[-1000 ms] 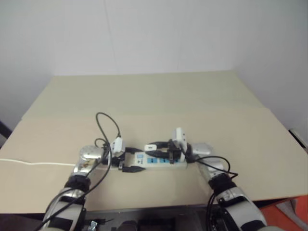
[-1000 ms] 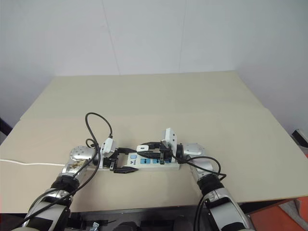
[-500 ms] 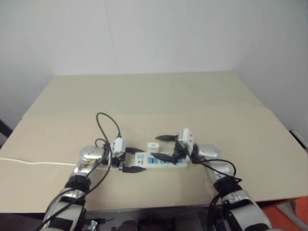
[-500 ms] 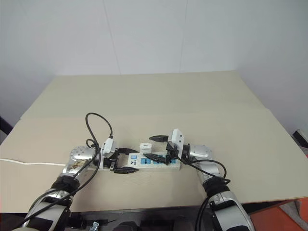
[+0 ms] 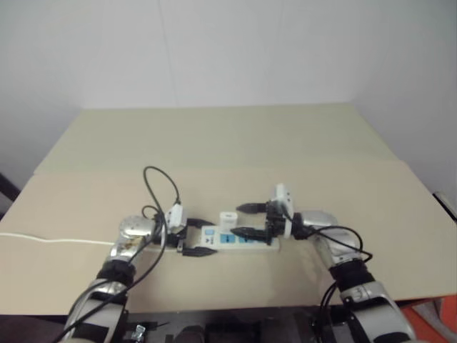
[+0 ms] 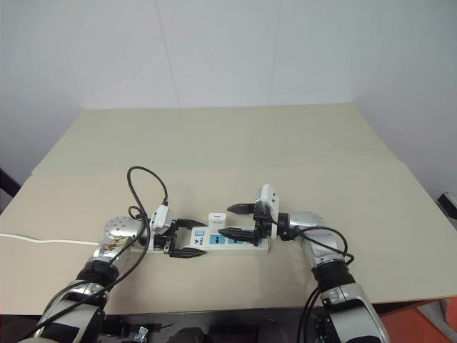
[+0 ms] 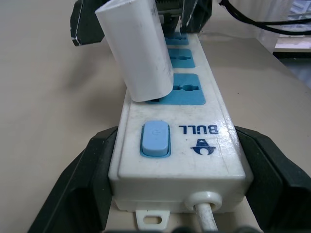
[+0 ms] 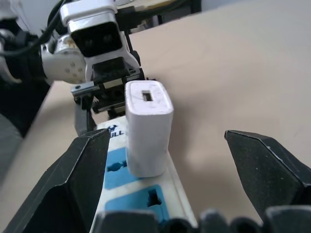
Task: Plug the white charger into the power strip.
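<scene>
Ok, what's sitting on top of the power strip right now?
The white charger stands on the power strip, tilted, in the blue socket nearest the switch. Its prongs are hidden underneath, so full seating cannot be seen. The other sockets are bare.

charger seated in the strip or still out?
In. The white charger stands in the power strip's first socket, tilted, with nothing gripping it.

Looks like lab or test room. Plain white wall (image 6: 214,50) across top of frame, nothing on it. Big bare tan table (image 6: 235,143) fills middle. Orange thing (image 6: 421,321) at lower right corner, cannot tell what.
</scene>
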You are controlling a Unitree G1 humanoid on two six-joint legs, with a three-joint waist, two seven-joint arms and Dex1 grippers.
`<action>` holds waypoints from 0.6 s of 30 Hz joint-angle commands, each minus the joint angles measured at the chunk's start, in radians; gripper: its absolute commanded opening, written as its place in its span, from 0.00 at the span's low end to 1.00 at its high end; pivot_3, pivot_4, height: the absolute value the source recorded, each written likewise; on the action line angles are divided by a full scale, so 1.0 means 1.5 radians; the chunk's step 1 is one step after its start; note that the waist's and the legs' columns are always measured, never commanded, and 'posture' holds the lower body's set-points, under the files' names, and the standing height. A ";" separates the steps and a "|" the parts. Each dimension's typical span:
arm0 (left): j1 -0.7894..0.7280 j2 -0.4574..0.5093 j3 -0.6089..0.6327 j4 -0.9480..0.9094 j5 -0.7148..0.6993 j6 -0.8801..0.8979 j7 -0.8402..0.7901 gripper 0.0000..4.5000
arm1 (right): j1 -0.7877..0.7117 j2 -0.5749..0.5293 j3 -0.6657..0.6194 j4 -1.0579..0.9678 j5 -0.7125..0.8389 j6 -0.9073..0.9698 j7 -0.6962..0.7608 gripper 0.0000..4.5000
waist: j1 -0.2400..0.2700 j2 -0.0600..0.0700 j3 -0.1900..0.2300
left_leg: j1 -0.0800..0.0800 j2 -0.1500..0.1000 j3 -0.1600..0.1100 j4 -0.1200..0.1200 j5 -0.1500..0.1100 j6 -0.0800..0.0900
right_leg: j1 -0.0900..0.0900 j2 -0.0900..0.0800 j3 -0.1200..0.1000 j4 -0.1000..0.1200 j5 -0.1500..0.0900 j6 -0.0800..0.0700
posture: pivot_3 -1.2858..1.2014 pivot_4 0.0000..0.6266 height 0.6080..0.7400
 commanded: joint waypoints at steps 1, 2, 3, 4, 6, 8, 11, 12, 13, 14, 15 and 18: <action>0.013 0.003 -0.010 0.002 0.013 0.004 0.001 0.73 | -0.025 -0.008 -0.013 -0.066 0.020 0.078 -0.022 0.99 | 0.002 0.000 0.000 | -0.001 0.000 0.000 0.000 0.000 0.000 | -0.001 0.000 0.000 0.000 0.000 0.000 | 0.52 0.24 1.00; 0.013 0.002 -0.010 0.001 0.014 0.005 0.001 0.73 | -0.024 -0.009 -0.014 -0.077 0.021 0.090 -0.025 0.99 | 0.002 0.000 0.000 | -0.001 0.000 0.000 0.000 0.000 0.000 | -0.001 0.000 0.000 0.000 0.000 0.000 | 0.52 0.24 1.00; 0.014 0.002 -0.011 0.000 0.014 0.004 0.002 0.73 | -0.023 -0.009 -0.015 -0.088 0.025 0.103 -0.028 0.99 | 0.003 0.000 0.000 | -0.001 0.000 0.000 0.000 0.000 0.000 | -0.001 0.000 0.000 0.000 0.000 0.000 | 0.52 0.24 1.00; 0.014 0.001 -0.011 0.001 0.014 0.004 0.003 0.73 | -0.022 -0.009 -0.016 -0.097 0.025 0.112 -0.032 0.99 | 0.003 0.000 0.000 | -0.001 0.000 0.000 0.000 0.000 0.000 | -0.001 0.000 0.000 0.000 0.000 0.000 | 0.52 0.24 1.00; 0.014 0.000 -0.011 0.001 0.014 0.004 0.004 0.73 | -0.017 -0.007 -0.015 -0.112 0.025 0.125 -0.035 0.99 | 0.002 0.000 0.000 | -0.001 0.000 0.000 0.000 0.000 0.000 | -0.001 0.000 0.000 -0.001 0.000 0.000 | 0.52 0.24 1.00; 0.013 -0.001 -0.012 0.001 0.014 0.004 0.004 0.73 | -0.012 -0.006 -0.014 -0.124 0.026 0.134 -0.034 0.99 | 0.002 0.000 0.000 | -0.001 0.000 0.000 0.000 0.000 0.000 | -0.001 0.000 0.000 -0.001 0.000 0.000 | 0.52 0.24 1.00; 0.012 -0.001 -0.012 0.002 0.015 0.004 0.004 0.73 | -0.005 -0.004 -0.009 -0.139 0.028 0.151 -0.036 0.99 | 0.002 0.000 0.000 | -0.001 0.000 0.000 0.000 0.000 0.000 | -0.001 0.000 0.000 -0.001 0.000 0.000 | 0.52 0.24 1.00; 0.011 -0.001 -0.012 0.003 0.015 0.004 0.005 0.73 | -0.004 -0.003 -0.008 -0.140 0.028 0.154 -0.036 0.99 | 0.002 0.000 0.000 | -0.001 0.000 0.000 0.000 0.000 0.000 | -0.001 0.000 0.000 -0.001 0.000 0.000 | 0.52 0.24 1.00; 0.011 0.000 -0.012 0.003 0.016 0.004 0.005 0.73 | -0.003 -0.001 -0.007 -0.138 0.027 0.156 -0.036 0.95 | 0.002 0.000 0.000 | -0.001 0.000 0.000 0.000 0.000 0.000 | -0.001 0.000 0.000 0.000 0.000 0.000 | 0.52 0.24 1.00; 0.012 0.000 -0.012 0.003 0.016 0.003 0.005 0.73 | -0.003 0.000 -0.006 -0.136 0.026 0.157 -0.037 0.91 | 0.002 0.000 0.000 | -0.001 0.000 0.000 0.000 0.000 0.000 | -0.001 0.000 0.000 0.000 0.000 0.000 | 0.52 0.24 1.00; 0.011 0.000 -0.012 0.004 0.016 0.003 0.006 0.73 | -0.004 0.002 -0.005 -0.130 0.024 0.155 -0.038 0.86 | 0.002 0.000 0.000 | -0.001 0.000 0.000 0.000 0.000 0.000 | -0.001 0.000 0.000 0.000 0.000 0.000 | 0.52 0.24 1.00; 0.010 0.001 -0.011 0.005 0.016 0.003 0.005 0.73 | -0.008 0.011 -0.004 -0.111 0.018 0.149 -0.044 0.64 | 0.002 0.000 0.000 | -0.001 0.000 0.000 0.000 0.000 0.000 | -0.001 0.000 0.000 -0.001 0.000 0.000 | 0.52 0.24 1.00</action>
